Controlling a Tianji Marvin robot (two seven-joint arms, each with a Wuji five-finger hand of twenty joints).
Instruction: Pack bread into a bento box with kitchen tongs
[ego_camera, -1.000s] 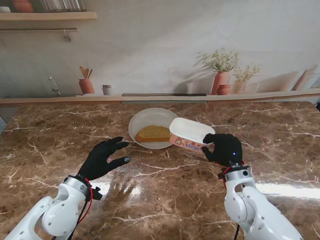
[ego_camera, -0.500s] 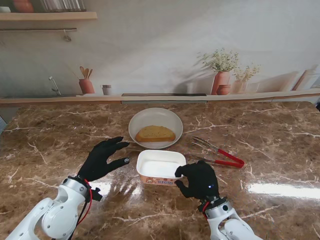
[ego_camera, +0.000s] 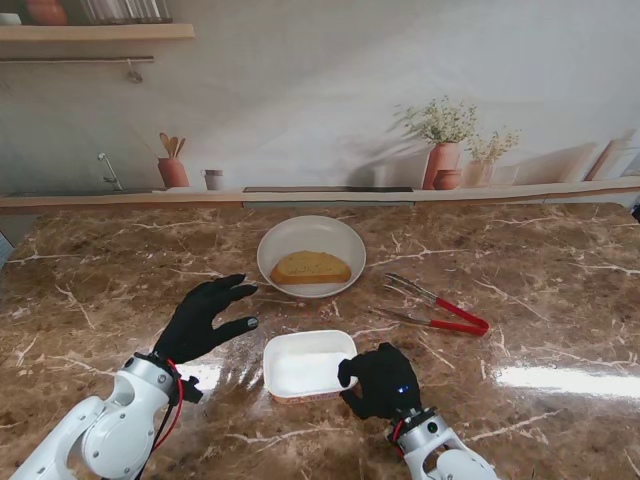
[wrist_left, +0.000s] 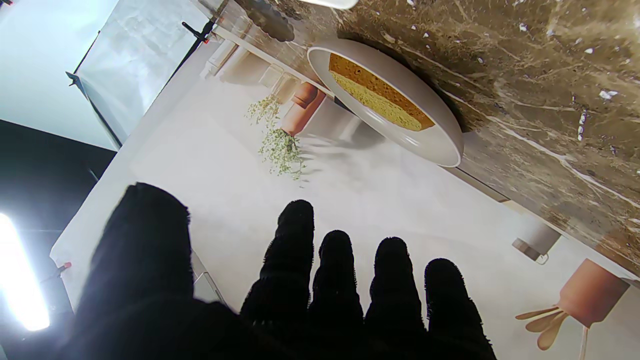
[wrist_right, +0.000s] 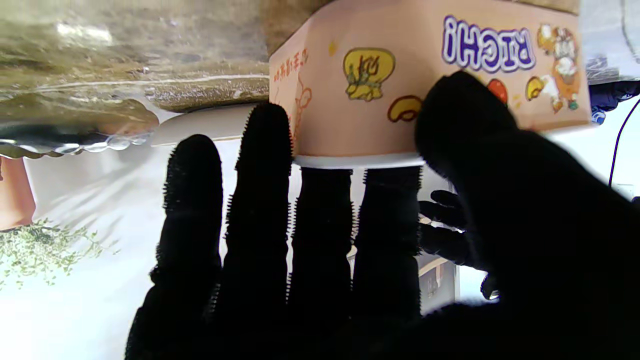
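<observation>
Nearest to me, the right hand (ego_camera: 384, 381) is clamped on the one bento box (ego_camera: 308, 365): in the right wrist view the thumb (wrist_right: 457, 117) presses the box's printed side wall (wrist_right: 350, 75) while two fingers (wrist_right: 320, 215) run in over the white rim, and the other two lie alongside the corner. The box sits open-side up on the marble bench (ego_camera: 560, 300), its white inside bare, just left of the hand.

Over on the left, the left hand (ego_camera: 205, 315) hovers with its fingers spread apart, holding nothing; its wrist view shows four fingers (wrist_left: 335, 270) and a thumb fanned out, free of everything.

Farther out, right of centre, one pair of kitchen tongs (ego_camera: 437, 307) lies flat on the bench, red handle end to the right, metal arms parted and pointing left toward the plate. It is apart from both hands and from the box.

Farther still, one white plate (ego_camera: 290, 235) carries one slice of bread (ego_camera: 311, 267), golden crust showing, lying flat inside the rim. The plate sits between the two hands' lines, well beyond the box, with open marble between them.

At the back, the wall backdrop shows two potted plants (ego_camera: 445, 140), a utensil pot (ego_camera: 172, 165) and a small cup (ego_camera: 212, 179) along a ledge.
</observation>
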